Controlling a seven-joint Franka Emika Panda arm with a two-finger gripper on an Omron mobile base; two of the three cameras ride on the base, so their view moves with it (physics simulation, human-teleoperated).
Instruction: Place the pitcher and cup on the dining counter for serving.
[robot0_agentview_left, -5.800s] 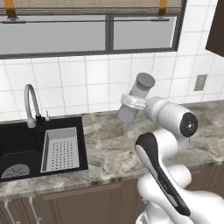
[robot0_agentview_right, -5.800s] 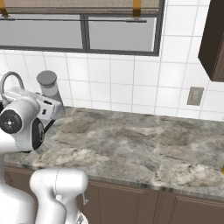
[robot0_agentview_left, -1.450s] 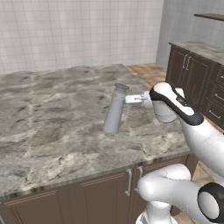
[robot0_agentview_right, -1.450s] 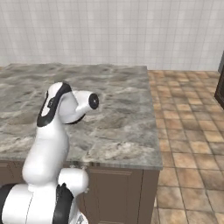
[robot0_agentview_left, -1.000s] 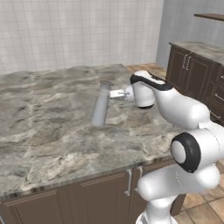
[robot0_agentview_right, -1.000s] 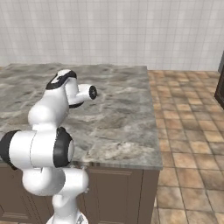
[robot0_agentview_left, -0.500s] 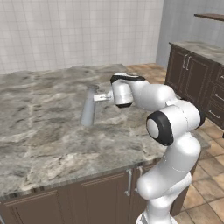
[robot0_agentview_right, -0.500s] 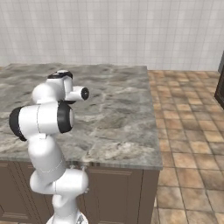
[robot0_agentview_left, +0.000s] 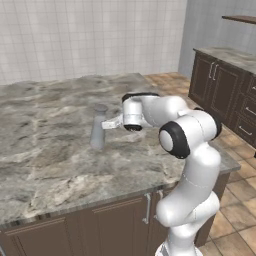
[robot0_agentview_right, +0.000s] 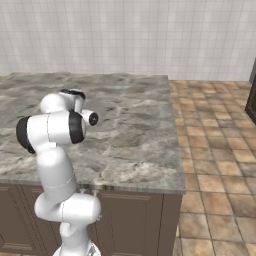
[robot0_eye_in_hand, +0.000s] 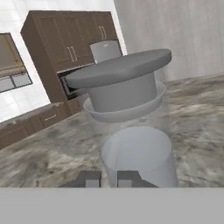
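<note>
The tool (robot0_agentview_left: 107, 124) is nearly shut, pinching the pitcher (robot0_agentview_left: 97, 127), which stands upright near the middle of the desk (robot0_agentview_left: 45, 165), at 9 o'clock from the wrist. Check that its base rests flat, open slowly, then draw straight back toward 3 o'clock.

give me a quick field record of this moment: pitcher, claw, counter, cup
pitcher: pale-grey carafe, standing about upright on the counter
claw: shut on the pitcher from its side, near the neck
dining counter: veined marble top over dark brown cabinets
cup: not placed on the counter yet
task state: pitcher resting on the counter, not yet released
</note>
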